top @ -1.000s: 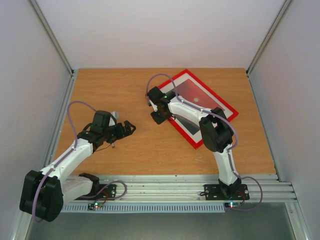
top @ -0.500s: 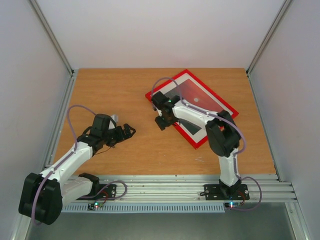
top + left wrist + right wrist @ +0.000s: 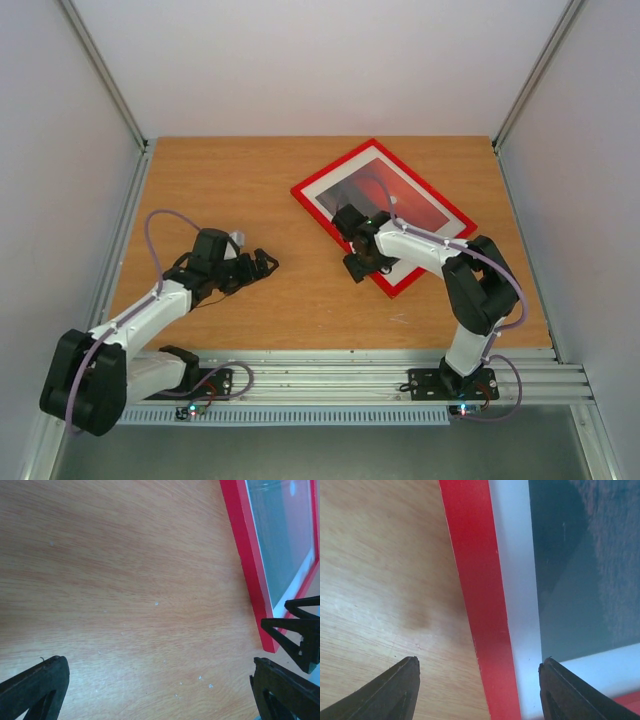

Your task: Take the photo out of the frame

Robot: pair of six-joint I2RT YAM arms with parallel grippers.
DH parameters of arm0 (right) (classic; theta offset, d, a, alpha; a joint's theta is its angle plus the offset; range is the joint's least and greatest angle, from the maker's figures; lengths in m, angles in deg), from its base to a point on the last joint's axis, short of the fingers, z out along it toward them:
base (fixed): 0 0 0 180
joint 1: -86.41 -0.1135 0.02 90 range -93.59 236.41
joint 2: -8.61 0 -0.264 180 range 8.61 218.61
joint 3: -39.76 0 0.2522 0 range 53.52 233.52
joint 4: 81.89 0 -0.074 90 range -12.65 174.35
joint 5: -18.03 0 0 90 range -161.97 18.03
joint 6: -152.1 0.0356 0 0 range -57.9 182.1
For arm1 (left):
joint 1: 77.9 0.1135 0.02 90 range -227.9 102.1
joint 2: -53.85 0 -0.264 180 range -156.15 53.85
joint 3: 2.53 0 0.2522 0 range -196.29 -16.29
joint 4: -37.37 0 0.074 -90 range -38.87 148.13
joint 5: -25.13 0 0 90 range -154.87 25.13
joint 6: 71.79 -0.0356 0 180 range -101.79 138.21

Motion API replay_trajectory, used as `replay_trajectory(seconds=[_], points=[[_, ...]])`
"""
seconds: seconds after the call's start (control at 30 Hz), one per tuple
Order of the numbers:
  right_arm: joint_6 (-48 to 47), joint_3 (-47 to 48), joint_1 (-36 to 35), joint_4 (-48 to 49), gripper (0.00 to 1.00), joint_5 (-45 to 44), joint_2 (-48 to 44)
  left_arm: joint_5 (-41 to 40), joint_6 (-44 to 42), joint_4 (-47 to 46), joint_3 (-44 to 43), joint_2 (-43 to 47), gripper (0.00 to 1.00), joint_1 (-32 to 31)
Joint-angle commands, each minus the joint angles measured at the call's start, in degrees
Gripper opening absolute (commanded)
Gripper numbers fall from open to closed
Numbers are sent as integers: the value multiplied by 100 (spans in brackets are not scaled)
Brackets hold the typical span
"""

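The red frame [image 3: 312,201] lies flat and tilted at the table's back right, face up, with the sunset photo [image 3: 392,195] inside it under a white margin. My right gripper [image 3: 356,243] is open and straddles the frame's near-left rail [image 3: 480,605], one finger over bare wood, the other over the photo's white margin [image 3: 517,605]. My left gripper [image 3: 262,263] is open and empty over bare table left of the frame. In the left wrist view the frame's rail [image 3: 250,575] runs down the right, and the right gripper's black fingertips [image 3: 295,630] show beside it.
The wooden table [image 3: 230,180] sits between white enclosure walls with metal posts [image 3: 100,70]. An aluminium rail [image 3: 340,370] carries both arm bases along the near edge. A small pale scrap [image 3: 400,320] lies on the wood near the front.
My right gripper has slid from the frame's left corner toward the near end of its left rail. The frame has not moved. My left gripper has moved a little right.
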Motion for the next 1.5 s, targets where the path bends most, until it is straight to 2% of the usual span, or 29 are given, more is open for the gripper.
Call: replay_trajectory(seconds=[0.0,0.3,0.6,0.9,1.27,1.37,1.47], points=[[144,-190,-7,100,67,-129,-152,103,105,-464,48,-130,99,-101],[226,-414,-8,228,66,83,-115,102,180,-623,34,-372,100,-226],[518,-441,-154,311,66,741,-112,86,218,-747,28,-537,99,-288],[829,-99,-563,468,67,1048,107,148,238,-879,39,-753,99,-345],[1326,543,-1357,1280,66,2235,499,47,289,-897,140,-718,99,-354],[1280,544,-1407,1275,67,1968,364,59,337,-900,160,-682,99,-363],[1104,443,-1386,989,68,1256,103,-54,364,-881,180,-619,99,-431]])
